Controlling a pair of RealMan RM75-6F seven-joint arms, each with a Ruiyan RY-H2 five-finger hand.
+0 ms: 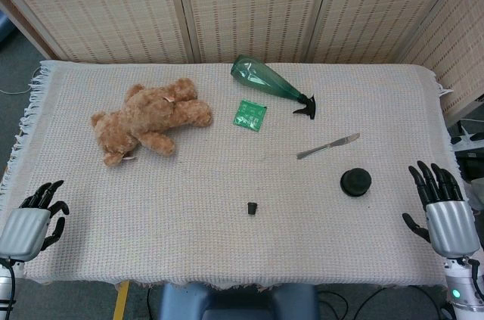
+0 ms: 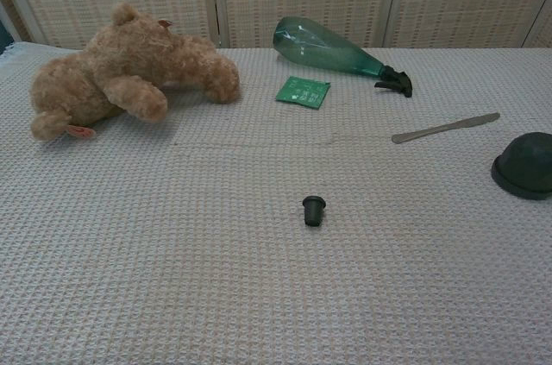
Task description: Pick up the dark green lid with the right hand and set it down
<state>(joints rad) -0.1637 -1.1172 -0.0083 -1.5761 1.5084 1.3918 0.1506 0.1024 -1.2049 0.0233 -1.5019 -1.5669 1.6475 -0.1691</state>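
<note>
The dark green lid [image 1: 355,181] is a round domed cap lying flat on the cloth at the right; the chest view shows the lid [image 2: 525,166] at its right edge. My right hand [image 1: 442,206] hovers at the table's right front corner, fingers spread and holding nothing, a short way right of the lid. At the left front corner my left hand [image 1: 32,218] holds nothing, fingers loosely apart. Neither hand shows in the chest view.
A teddy bear [image 1: 147,119] lies at the left. At the back are a green spray bottle [image 1: 268,82] on its side and a green sachet [image 1: 249,115]. A table knife [image 1: 327,146] lies behind the lid. A small dark stopper [image 1: 252,207] sits near the front middle.
</note>
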